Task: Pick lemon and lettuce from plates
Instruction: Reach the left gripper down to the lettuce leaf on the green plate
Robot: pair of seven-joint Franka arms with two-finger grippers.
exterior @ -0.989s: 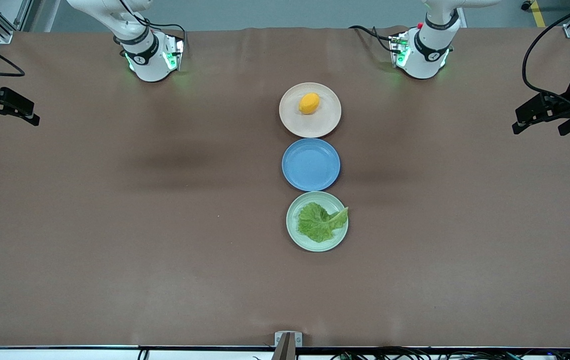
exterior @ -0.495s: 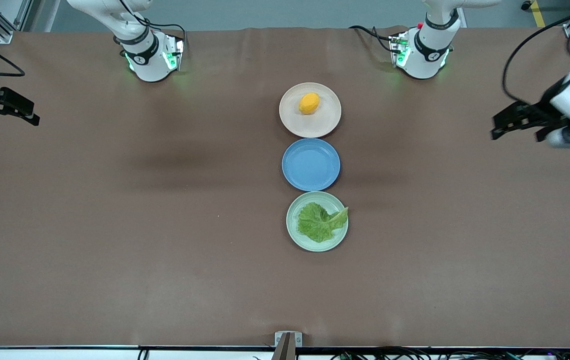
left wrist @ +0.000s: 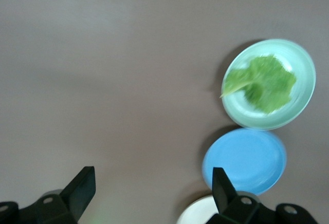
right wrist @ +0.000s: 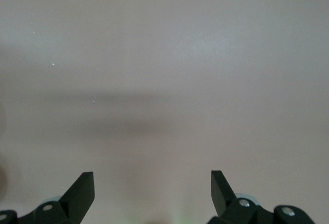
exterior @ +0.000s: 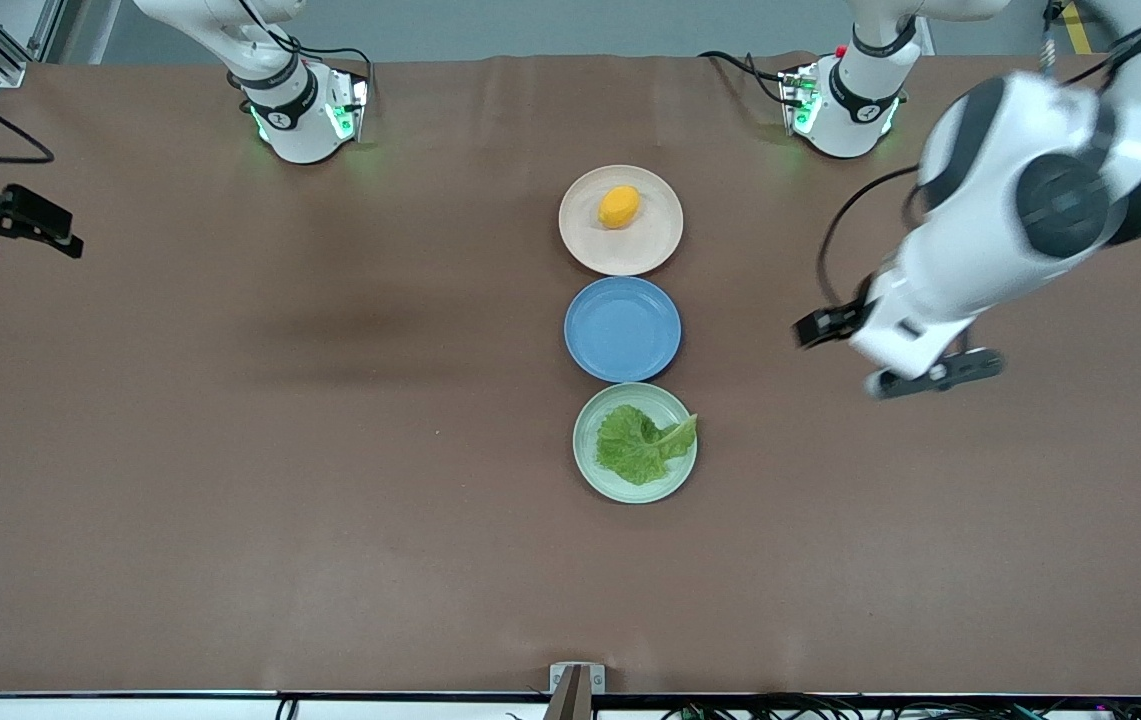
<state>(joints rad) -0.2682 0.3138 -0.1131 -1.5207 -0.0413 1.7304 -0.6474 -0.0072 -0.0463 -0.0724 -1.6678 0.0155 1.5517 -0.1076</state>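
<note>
The lemon (exterior: 619,206) sits on the cream plate (exterior: 657,242), the lettuce (exterior: 642,444) on the mint plate (exterior: 599,474). Left gripper (exterior: 835,345) — fingers spread, seemingly empty — hangs over bare table; right gripper (exterior: 25,235) waits, spread.

A blue plate (exterior: 622,329) sits on the brown-covered bench (exterior: 230,450), bare, in the middle of a row.

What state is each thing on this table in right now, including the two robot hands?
lemon: lying on the cream plate, untouched.
lettuce: lying on the mint plate, stalk over its rim.
blue plate: empty, between the other two plates.
left gripper: open, empty, over bare table toward the left arm's end.
right gripper: open, empty, waiting at the right arm's end.
</note>
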